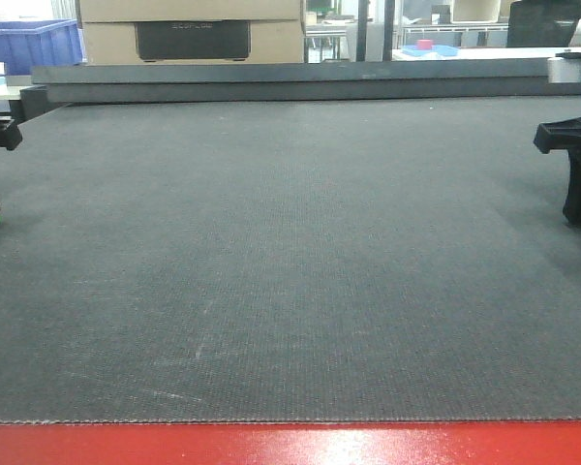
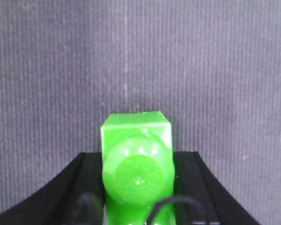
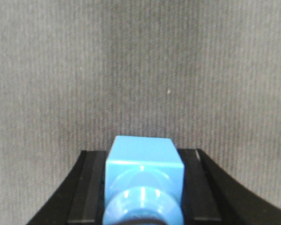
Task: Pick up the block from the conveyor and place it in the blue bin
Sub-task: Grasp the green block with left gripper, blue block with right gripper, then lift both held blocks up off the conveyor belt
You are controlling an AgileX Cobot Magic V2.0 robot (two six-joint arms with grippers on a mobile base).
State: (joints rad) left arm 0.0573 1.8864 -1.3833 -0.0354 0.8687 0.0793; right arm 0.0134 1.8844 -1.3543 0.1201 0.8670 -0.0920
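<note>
Right now you have a block at each gripper: between them the conveyor (image 1: pixel 290 271) shows only bare dark grey weave with a few faint scuffs, from the red frame edge (image 1: pixel 290 444) nearest you to the dark rail at the back, and each wrist view finds a block between its own fingertips. So the relation the next move turns on, where each block lies, can be read: it is between an arm's fingertips. You can also read where the arms stand. Your left gripper (image 2: pixel 136 136) is at the far left edge of the belt, its black tips low over the surface or touching it, with a green block between them. Your right gripper (image 3: pixel 144 154) mirrors it at the far right edge with black tips around a blue block. Each pair of tips stands apart with a block between them. The blue bin (image 1: pixel 29 44) sits beyond the belt at the back left, well apart from the right arm and much closer to the left. By my judgement the left arm has the shorter carry, and either gripper already has its tips on either side of a block.
</note>
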